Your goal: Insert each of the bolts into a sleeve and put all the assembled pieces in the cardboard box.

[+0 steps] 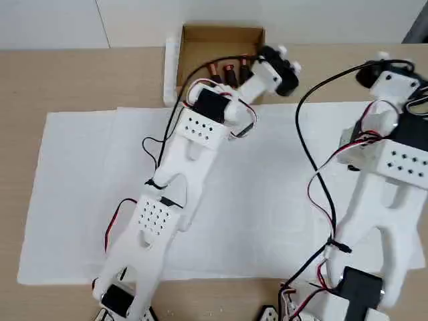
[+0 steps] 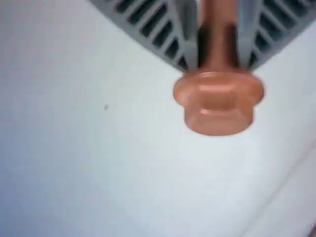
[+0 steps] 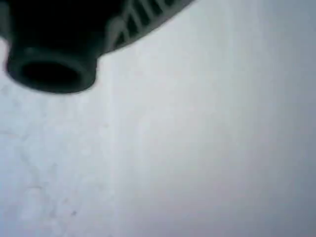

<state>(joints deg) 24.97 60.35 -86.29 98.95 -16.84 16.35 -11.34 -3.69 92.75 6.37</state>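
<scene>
An orange bolt [image 2: 218, 101] hangs head-down over a white surface, its shaft clamped between the grey fingers of my left gripper [image 2: 217, 57]. In the high view that gripper [image 1: 277, 67] is at the right edge of the cardboard box [image 1: 194, 40], which holds several dark and red assembled pieces [image 1: 229, 72]. My right gripper [image 3: 74, 24] is shut on a black sleeve [image 3: 49, 71], whose open end faces the white paper just below. In the high view the right gripper [image 1: 386, 72] is at the far right of the table.
White paper [image 1: 80, 200] covers most of the wooden table [image 1: 67, 80]. A white strip [image 1: 170, 73] lies along the box's left side. Black and red cables [image 1: 314, 167] trail across the paper between the two arms.
</scene>
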